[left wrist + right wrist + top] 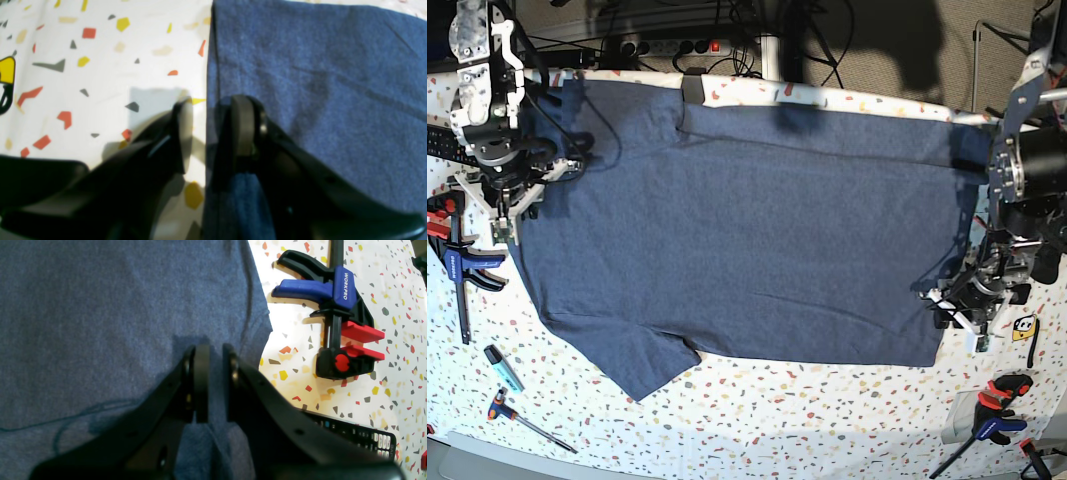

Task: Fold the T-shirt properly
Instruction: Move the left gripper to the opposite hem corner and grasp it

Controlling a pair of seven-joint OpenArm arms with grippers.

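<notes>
Nearest, before the T-shirt (pixel 727 240): orange-tipped screwdriver (pixel 527 418). Spread broadly over the speckled counter (pixel 757 430): T-shirt, plain side up, one near sleeve splayed outward. At its right edge: left fingers (pixel 211 130), clearly parted, gripping nothing visible. Beside its right edge: blue-and-red clamp (pixel 457 262). Above its left part, farther back: right fingers (pixel 212 380), narrowly parted; contact with cloth impossible to tell. Across its far part: long crease.

Both arms reach downward; left tool (pixel 211 130) stands partly open, right tool (pixel 217 383) nearly shut
</notes>
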